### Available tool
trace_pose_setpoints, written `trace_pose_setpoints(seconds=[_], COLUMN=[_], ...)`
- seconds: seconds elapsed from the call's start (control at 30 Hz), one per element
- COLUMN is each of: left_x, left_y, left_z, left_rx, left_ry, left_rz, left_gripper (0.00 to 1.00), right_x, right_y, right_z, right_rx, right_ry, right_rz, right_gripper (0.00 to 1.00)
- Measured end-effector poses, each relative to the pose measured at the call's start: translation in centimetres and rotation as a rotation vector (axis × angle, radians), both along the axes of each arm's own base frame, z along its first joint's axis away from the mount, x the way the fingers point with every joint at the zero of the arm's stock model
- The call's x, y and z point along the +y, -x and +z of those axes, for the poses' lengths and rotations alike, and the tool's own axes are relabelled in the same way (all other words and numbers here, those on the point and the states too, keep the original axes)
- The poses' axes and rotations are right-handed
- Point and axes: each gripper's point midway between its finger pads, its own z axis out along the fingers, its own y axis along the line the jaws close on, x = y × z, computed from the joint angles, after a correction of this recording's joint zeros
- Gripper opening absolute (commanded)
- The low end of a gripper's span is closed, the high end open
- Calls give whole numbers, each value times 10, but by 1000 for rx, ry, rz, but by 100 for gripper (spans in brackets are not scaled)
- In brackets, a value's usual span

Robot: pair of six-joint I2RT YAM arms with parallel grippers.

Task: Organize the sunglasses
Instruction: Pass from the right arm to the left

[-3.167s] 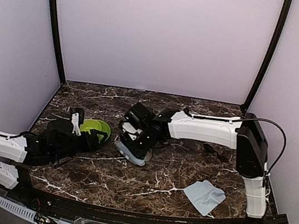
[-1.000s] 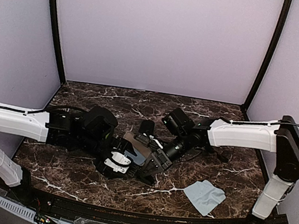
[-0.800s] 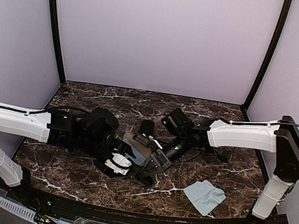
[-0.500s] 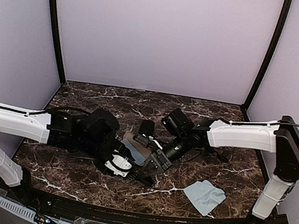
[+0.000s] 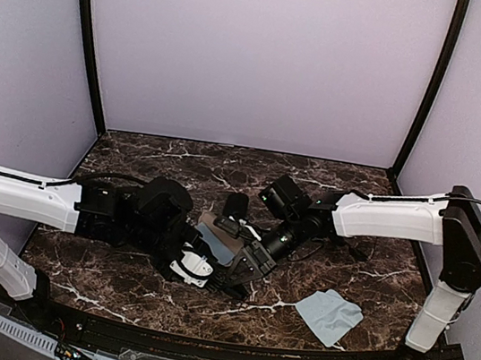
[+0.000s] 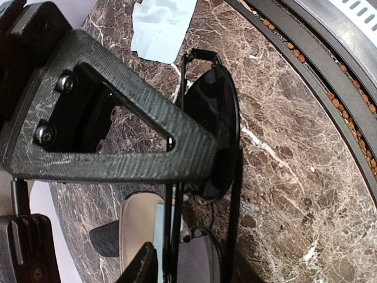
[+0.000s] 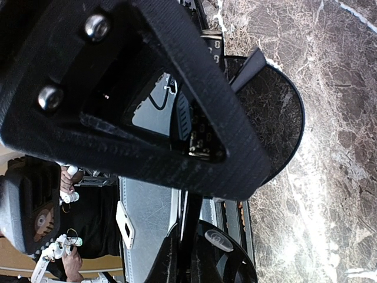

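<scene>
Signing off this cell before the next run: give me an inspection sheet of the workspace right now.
Surface: dark marble table, no spills seen.
Job's things: one round-lensed pair of sunglasses between both grippers; second pair not made out.
Clutter: light blue cloth at front right; brownish case partly hidden under the grippers.
Grippers: right gripper shut on the sunglasses; left gripper around their side bars, grip unclear.
Cables: black cable looped above the right arm.
Surroundings: plain lilac walls, black corner posts.
</scene>
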Motion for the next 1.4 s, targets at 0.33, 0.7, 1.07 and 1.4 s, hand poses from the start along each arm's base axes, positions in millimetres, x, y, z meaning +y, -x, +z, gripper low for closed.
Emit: trace_pose_setpoints(seconds=[0.33,0.7,1.07,1.4], left_x=[1,4,9,16], left_y=[2,1,3,7], left_z=[-2,-5,-6,-6], left_rx=[-9,-8,10,68], left_ry=[-13,-22,-23,-13], left_rz=[-7,12,37,98], left_gripper=[26,21,21,20], right_x=[-1,-1,-2,-14], right_y=[1,1,-5,-65], right_z=[0,0,-3,1], right_rx=[4,-2,-14,-93], right_ry=[0,-7,8,40], right_rz=[4,10,-12,-209], right_gripper=[12,36,51,58])
